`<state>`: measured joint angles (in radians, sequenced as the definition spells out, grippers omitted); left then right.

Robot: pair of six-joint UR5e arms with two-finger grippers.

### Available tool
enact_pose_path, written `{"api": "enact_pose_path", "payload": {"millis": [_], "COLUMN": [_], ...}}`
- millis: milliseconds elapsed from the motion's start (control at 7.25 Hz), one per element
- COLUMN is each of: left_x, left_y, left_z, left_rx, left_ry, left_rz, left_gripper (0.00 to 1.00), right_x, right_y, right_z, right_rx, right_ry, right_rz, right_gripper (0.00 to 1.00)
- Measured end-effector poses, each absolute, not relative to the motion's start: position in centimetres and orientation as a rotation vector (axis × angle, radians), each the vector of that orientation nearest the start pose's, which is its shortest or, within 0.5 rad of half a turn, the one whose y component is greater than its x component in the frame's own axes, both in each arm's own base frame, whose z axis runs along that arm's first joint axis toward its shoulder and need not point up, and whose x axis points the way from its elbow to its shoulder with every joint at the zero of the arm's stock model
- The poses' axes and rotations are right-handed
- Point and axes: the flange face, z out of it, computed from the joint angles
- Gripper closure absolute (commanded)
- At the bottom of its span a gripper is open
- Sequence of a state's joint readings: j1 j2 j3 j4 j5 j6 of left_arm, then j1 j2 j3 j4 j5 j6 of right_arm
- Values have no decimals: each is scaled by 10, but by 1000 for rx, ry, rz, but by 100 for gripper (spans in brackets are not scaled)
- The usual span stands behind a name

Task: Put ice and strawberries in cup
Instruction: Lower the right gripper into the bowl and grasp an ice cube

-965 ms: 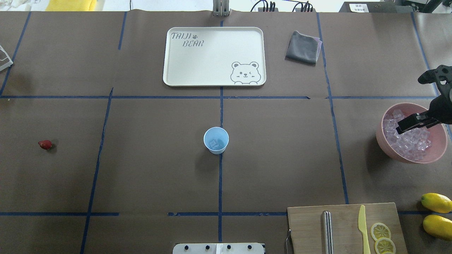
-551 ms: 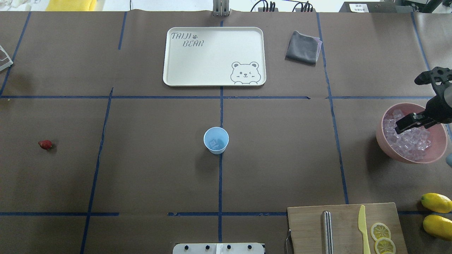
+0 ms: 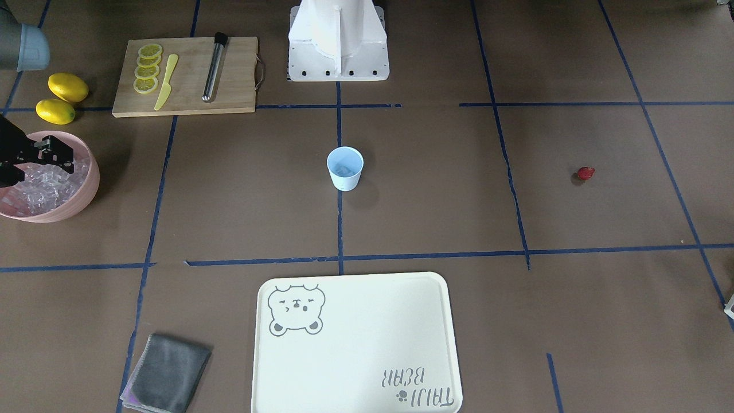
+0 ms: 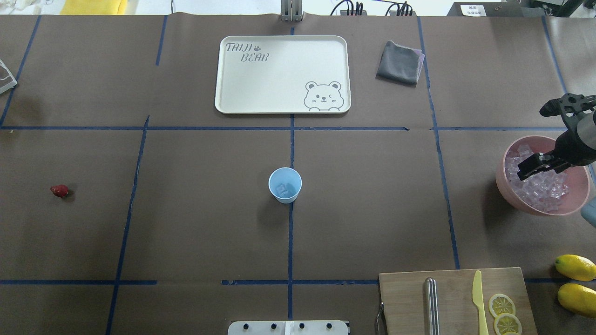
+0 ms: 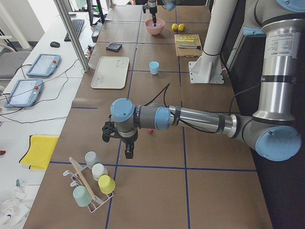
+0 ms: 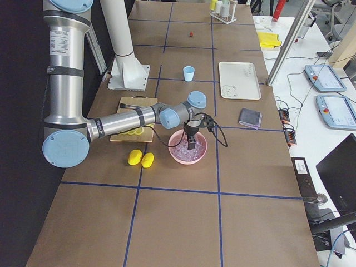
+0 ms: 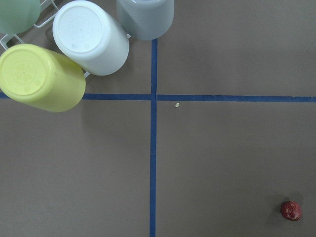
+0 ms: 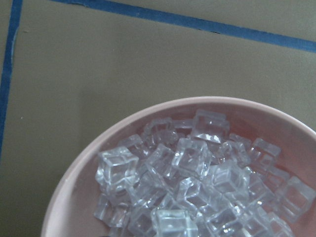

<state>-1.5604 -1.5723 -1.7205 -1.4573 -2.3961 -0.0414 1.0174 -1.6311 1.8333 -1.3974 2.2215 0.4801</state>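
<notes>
The pale blue cup (image 4: 285,185) stands upright at the table's middle with an ice cube (image 4: 281,189) inside. Many more ice cubes (image 4: 540,188) fill the pink bowl (image 4: 503,181) at the right; they show close up in the right wrist view (image 8: 187,182). My right gripper (image 4: 522,174) points down just over this ice; I cannot tell whether it is open, shut or holding a cube. The strawberry (image 4: 59,190) lies alone at the far left, also in the left wrist view (image 7: 291,210). My left gripper (image 5: 128,153) hangs above the table near it; it is empty, but I cannot tell whether it is open or shut.
A cream tray (image 4: 281,74) and a grey cloth (image 4: 399,63) lie at the back. A cutting board (image 4: 409,298) with a muddler, a yellow knife and lemon slices is at the front right, two lemons (image 4: 576,267) beside it. A rack of upturned cups (image 7: 89,37) stands beyond the strawberry.
My right wrist has moved down a little above the pink bowl. The fingertips stay over the ice. Nothing else moved.
</notes>
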Motion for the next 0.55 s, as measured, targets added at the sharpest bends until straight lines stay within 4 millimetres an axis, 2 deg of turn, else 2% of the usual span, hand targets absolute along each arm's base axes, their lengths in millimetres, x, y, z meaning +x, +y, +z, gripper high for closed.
{"api": "enact_pose_path", "payload": {"millis": [551], "left_x": [-55], "left_y": [-491], "left_z": [593], "left_rx": [14], "left_ry": [826], "left_rz": [-13], "left_gripper": [0], "right_x": [-195], "right_y": [-449], "right_z": [546], "right_rx": [8], "right_ry": [-739], "right_rz": [-233], "right_gripper": [28]}}
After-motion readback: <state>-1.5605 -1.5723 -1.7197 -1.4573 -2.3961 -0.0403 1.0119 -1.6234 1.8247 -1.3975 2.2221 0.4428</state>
